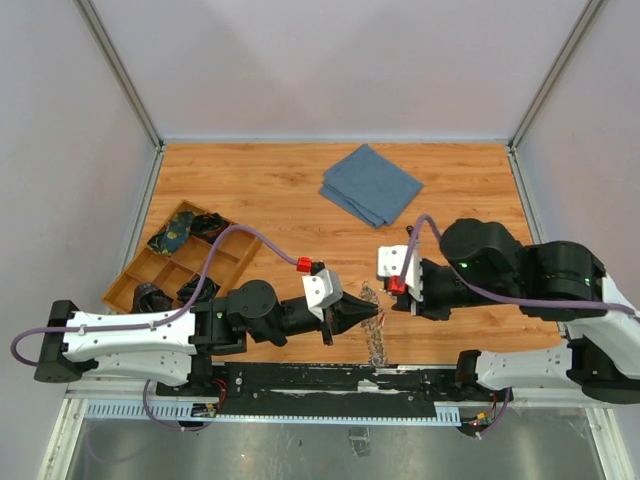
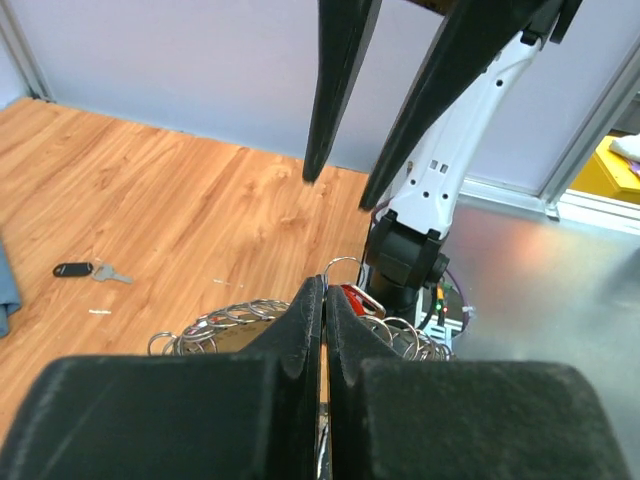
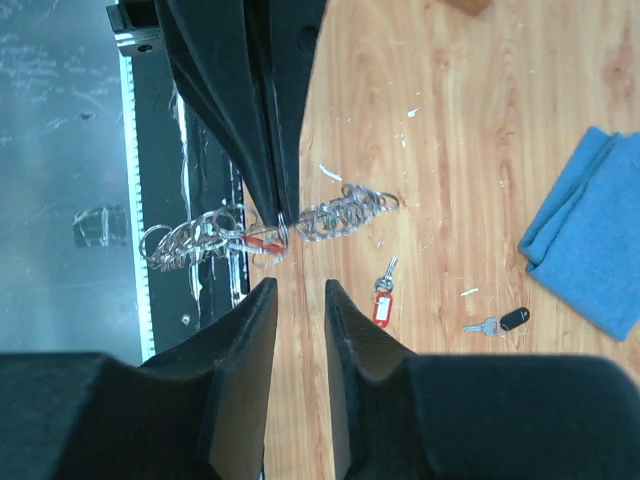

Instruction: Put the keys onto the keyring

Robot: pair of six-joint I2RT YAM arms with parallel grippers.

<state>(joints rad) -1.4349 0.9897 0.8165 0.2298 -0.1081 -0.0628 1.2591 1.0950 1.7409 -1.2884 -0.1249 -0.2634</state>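
The keyring (image 3: 340, 213) is formed of shiny, silvery metal loops. The keys (image 3: 382, 300) are made of bright metal and tagged with glossy red and black plastic. The table (image 1: 260, 190) is surfaced in smooth, faintly glossy wood. The far cloth (image 1: 370, 185) is woven of matt blue fabric.

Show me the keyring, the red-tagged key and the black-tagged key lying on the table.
keyring (image 3: 345, 212): right wrist view, on its silvery loops.
red-tagged key (image 3: 381, 308): right wrist view, on the red tag.
black-tagged key (image 3: 513, 319): right wrist view, on the black tag.
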